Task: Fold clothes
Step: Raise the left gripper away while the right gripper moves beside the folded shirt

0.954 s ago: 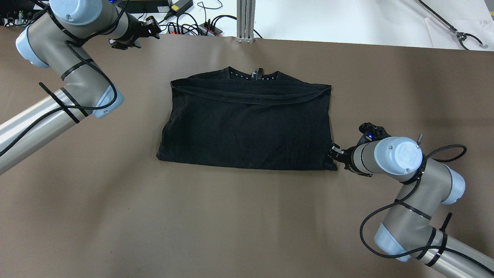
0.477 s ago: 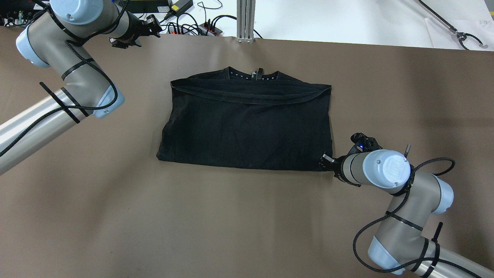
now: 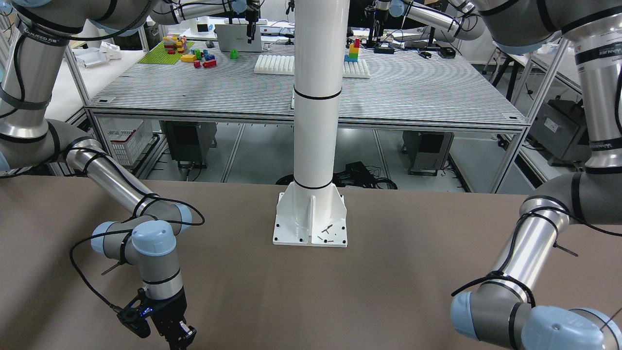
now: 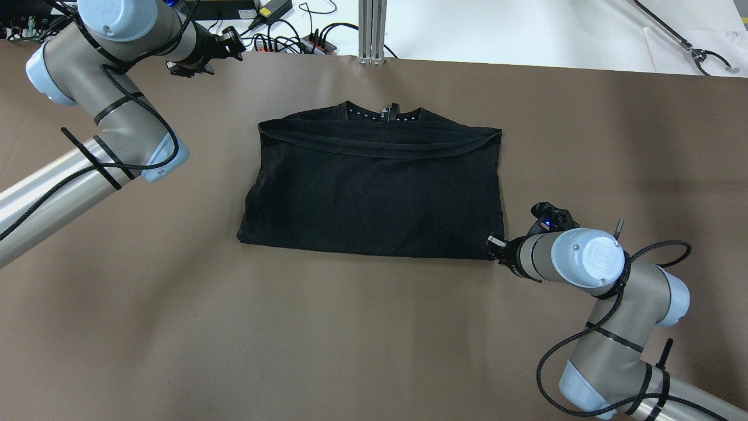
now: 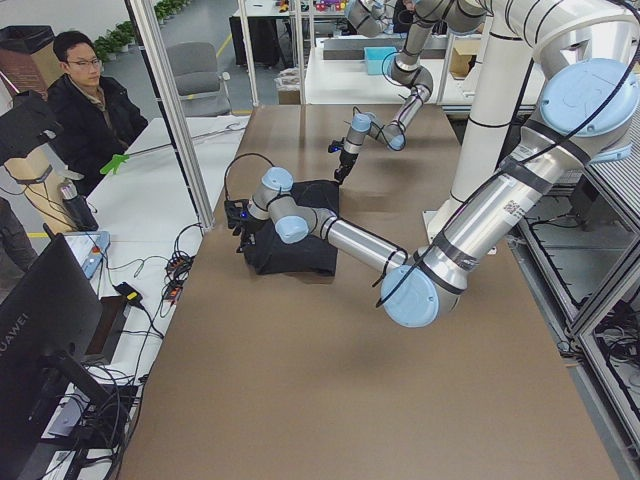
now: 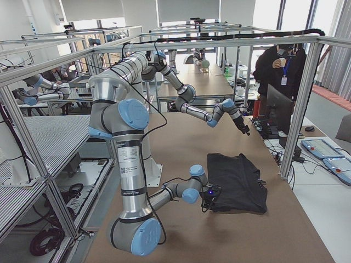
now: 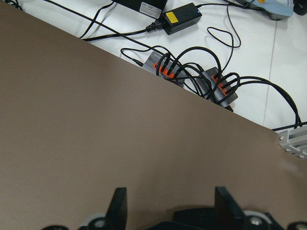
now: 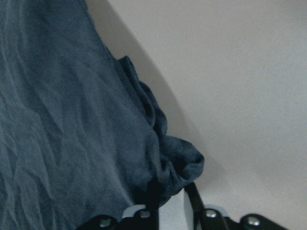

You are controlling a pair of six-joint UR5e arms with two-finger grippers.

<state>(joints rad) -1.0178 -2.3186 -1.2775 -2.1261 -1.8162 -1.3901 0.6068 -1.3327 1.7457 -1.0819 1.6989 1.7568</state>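
Observation:
The clothes are a black folded piece lying flat mid-table, collar at the far edge; they also show in the side views. My right gripper sits at their near right corner. In the right wrist view the gripper is closing on that corner of the clothes, which bunches up. At the bottom edge of the front view the right gripper shows without the clothes. My left gripper hovers at the table's far left edge, well away. In the left wrist view it stands open over bare table.
A white post on a base plate stands at the robot's side of the table. Power strips and cables lie beyond the far edge, beside an aluminium post. A seated person and a monitor are off the far side.
My right gripper has moved left and toward the table's near edge and is closing on the clothes' near right corner. The left arm has barely shifted.

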